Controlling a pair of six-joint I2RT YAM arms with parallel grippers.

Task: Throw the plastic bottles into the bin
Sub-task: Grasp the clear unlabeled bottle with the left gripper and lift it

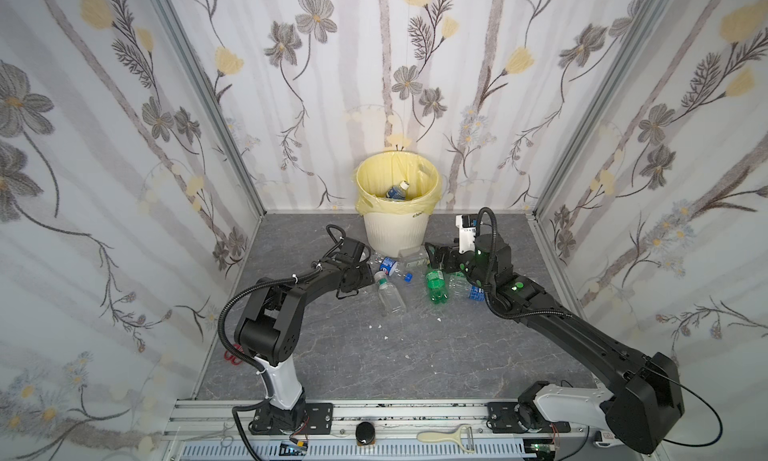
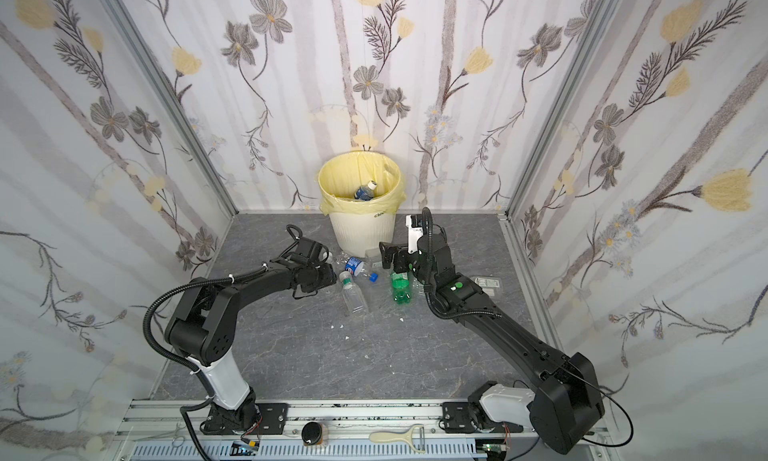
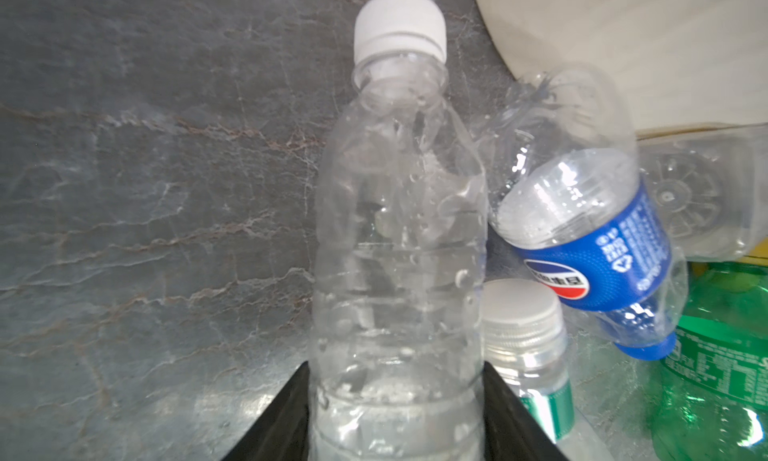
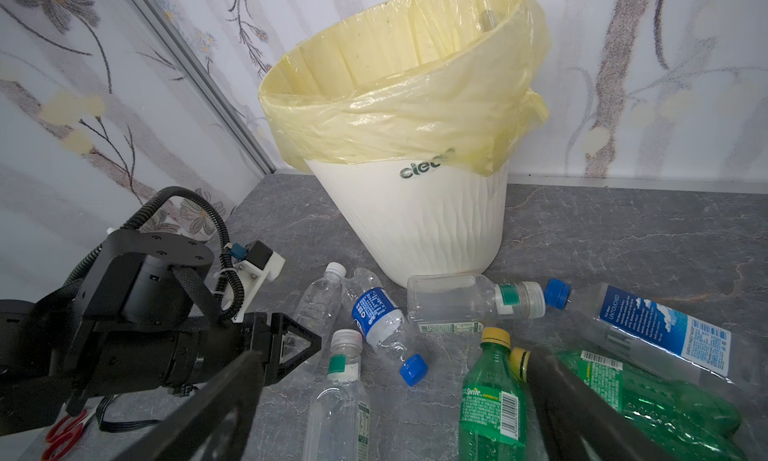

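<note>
left gripper (image 3: 397, 369) clamps clear bottle (image 3: 399, 230) | blue-label bottle (image 3: 590, 247) just beside | right gripper (image 4: 392, 357) wide over green bottles (image 4: 492, 400) | bin (image 4: 415, 230) beyond

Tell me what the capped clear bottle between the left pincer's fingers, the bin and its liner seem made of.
The clear bottle looks like thin transparent plastic, glossy: the table shows through, walls dented, droplets inside. The bin looks like opaque cream plastic, satin, probably rigid: moulded wavy ribs. The liner looks like thin pale yellow plastic film: translucent, crinkled, glossy folds.
</note>
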